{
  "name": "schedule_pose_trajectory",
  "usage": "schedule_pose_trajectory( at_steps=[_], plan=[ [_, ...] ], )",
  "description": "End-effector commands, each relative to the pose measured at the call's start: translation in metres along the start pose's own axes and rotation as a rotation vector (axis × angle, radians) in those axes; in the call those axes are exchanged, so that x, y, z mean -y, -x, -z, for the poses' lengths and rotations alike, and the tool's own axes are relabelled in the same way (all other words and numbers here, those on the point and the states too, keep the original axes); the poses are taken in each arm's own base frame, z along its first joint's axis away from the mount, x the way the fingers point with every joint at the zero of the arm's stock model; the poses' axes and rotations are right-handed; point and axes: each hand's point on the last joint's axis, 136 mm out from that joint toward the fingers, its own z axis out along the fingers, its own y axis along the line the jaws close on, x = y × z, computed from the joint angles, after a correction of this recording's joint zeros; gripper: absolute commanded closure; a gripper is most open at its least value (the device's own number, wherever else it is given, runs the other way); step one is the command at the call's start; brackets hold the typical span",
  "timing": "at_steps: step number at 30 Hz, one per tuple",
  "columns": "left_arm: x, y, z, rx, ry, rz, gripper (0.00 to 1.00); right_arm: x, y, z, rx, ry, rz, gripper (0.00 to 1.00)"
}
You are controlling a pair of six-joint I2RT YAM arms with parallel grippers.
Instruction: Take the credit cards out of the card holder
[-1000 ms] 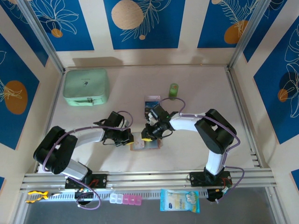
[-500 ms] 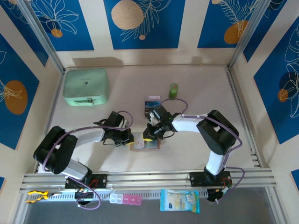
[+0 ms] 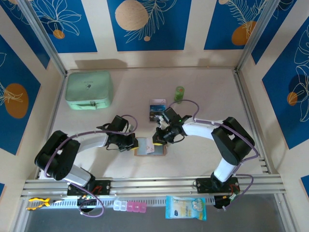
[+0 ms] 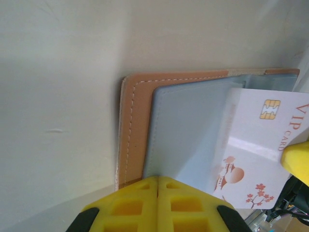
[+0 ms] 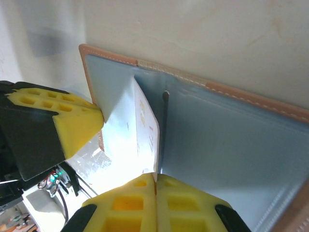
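The card holder [image 3: 147, 150] lies open on the table, tan outside with grey-blue pocket panels [image 4: 188, 130]. My left gripper [image 3: 135, 143] is shut, and its yellow tips [image 4: 158, 180] press down on the holder's left edge, pinning it. My right gripper [image 3: 158, 140] is shut on a pale credit card [image 5: 130, 135]. That card has a gold chip and red print [image 4: 256, 154] and stands partly out of a pocket, tilted up on its edge. More credit cards [image 3: 157, 109] with blue and dark faces lie flat on the table behind the holder.
A small green bottle [image 3: 179, 93] stands just behind and to the right of the loose cards. A mint-green zip pouch [image 3: 89, 90] sits at the back left. Metal frame posts and patterned walls border the table on three sides.
My right gripper has closed fully on the pale card and shifted slightly right, its elbow swinging right. The left gripper has stayed put on the holder.
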Motion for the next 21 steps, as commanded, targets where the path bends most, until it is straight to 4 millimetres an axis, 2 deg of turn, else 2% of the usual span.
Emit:
schedule_pose_trajectory(
  at_steps=[1,21],
  plan=[
    [-0.023,-0.010,-0.002,-0.035,0.081,0.042,1.00,0.008,-0.003,0.011,0.000,-0.070,0.004,0.94],
    [0.003,-0.009,-0.009,-0.055,0.032,-0.004,1.00,0.007,-0.005,0.008,-0.010,-0.142,0.026,0.95]
  ],
)
